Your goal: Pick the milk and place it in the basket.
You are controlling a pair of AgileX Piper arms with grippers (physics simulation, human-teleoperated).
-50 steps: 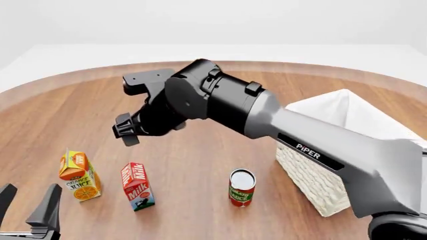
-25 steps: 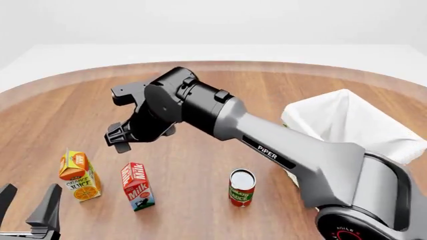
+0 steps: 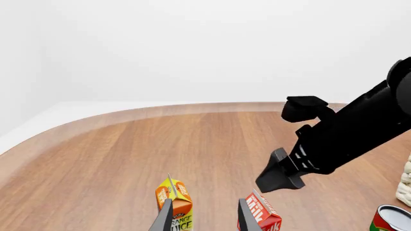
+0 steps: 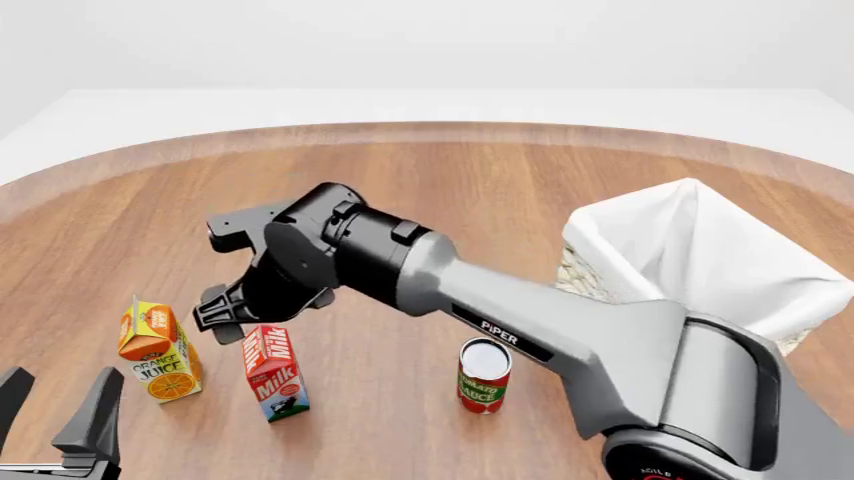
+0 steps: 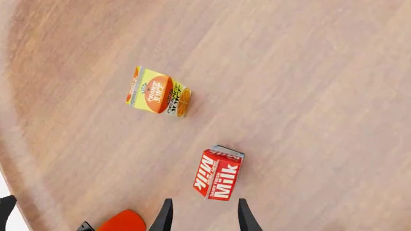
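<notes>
Right gripper (image 4: 224,268) spread wide above the upright milk (image 4: 275,373); red can between milk and basket (image 4: 694,250).

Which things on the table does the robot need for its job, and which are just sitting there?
For the job: the milk, the basket, the right pincer, open above the milk.

Just sitting there: the orange juice carton, the red can, the left pincer.

The table (image 4: 561,170) is of brown wood with long grain lines, and its far edge is curved with a lighter rim. Behind it there is a plain white floor (image 4: 441,103), and further a white wall (image 4: 427,40). The light is soft and even, with weak shadows.
</notes>
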